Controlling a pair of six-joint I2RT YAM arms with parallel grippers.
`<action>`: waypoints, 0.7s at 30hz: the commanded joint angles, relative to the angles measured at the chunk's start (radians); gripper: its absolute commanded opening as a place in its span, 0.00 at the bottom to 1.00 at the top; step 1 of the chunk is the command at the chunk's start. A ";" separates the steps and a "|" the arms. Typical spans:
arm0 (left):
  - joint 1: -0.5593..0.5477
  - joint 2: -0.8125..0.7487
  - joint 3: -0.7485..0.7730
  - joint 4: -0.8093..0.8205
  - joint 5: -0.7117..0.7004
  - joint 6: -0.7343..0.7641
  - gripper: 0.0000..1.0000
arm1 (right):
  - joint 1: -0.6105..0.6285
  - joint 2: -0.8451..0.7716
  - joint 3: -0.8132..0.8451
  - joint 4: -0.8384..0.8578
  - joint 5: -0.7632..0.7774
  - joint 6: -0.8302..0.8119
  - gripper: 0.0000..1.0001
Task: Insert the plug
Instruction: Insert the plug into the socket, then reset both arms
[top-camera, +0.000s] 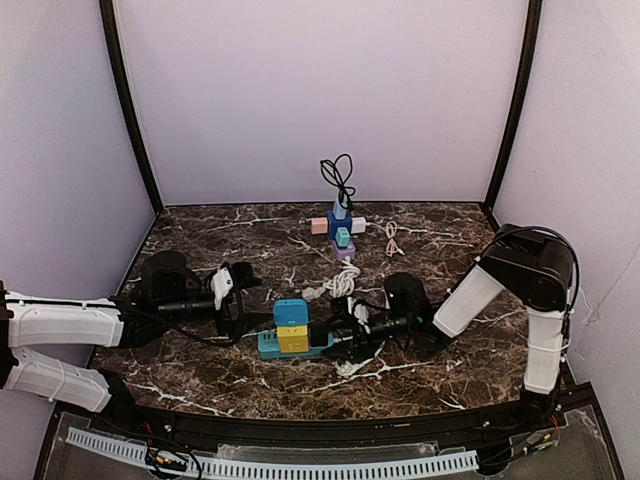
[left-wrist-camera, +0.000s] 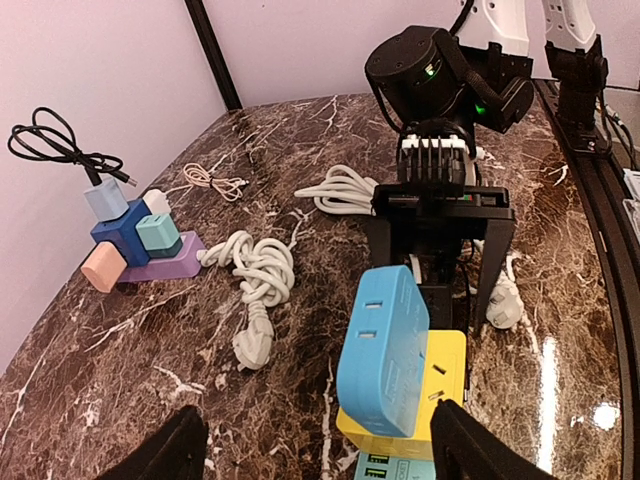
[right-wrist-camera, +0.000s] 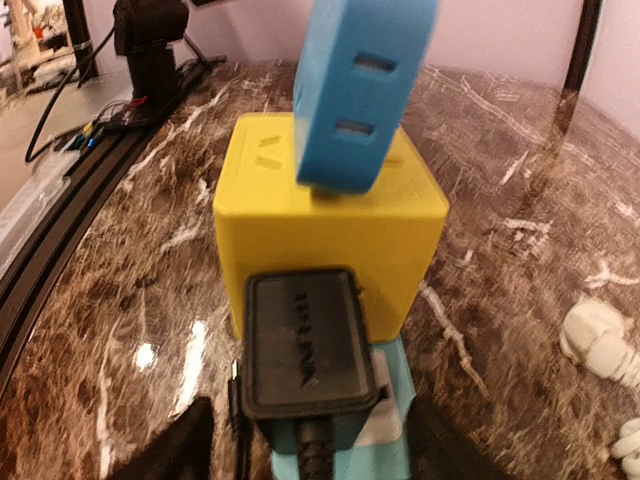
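A black plug (right-wrist-camera: 305, 345) with a black cord sits on the light-blue power strip (right-wrist-camera: 385, 455), pressed against a yellow cube adapter (right-wrist-camera: 330, 225). A blue adapter (right-wrist-camera: 365, 90) stands on the cube. My right gripper (right-wrist-camera: 310, 450) straddles the plug, and its fingers (right-wrist-camera: 175, 445) stand apart from the plug's sides, so it is open. In the top view the strip (top-camera: 270, 347), the plug (top-camera: 320, 335) and the right gripper (top-camera: 345, 335) are at centre front. My left gripper (top-camera: 243, 295) is open and empty, left of the stack, with its fingers (left-wrist-camera: 170, 450) wide apart.
A coiled white cable (top-camera: 340, 283) with a white plug (left-wrist-camera: 250, 345) lies behind the strip. A cluster of coloured adapters (top-camera: 340, 228) with a black cord (top-camera: 340, 175) stands at the back centre. A thin pale cable (top-camera: 393, 240) lies to its right. Purple walls enclose the table.
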 joint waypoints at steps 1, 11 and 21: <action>0.006 -0.056 0.002 -0.051 0.003 -0.014 0.79 | 0.007 -0.050 0.026 -0.273 0.067 -0.016 0.98; 0.006 -0.185 0.012 -0.180 -0.135 -0.084 0.81 | 0.007 -0.307 -0.012 -0.219 0.087 0.022 0.99; 0.200 -0.388 -0.032 -0.264 -0.621 -0.295 0.82 | -0.282 -0.717 -0.028 -0.581 0.526 0.393 0.99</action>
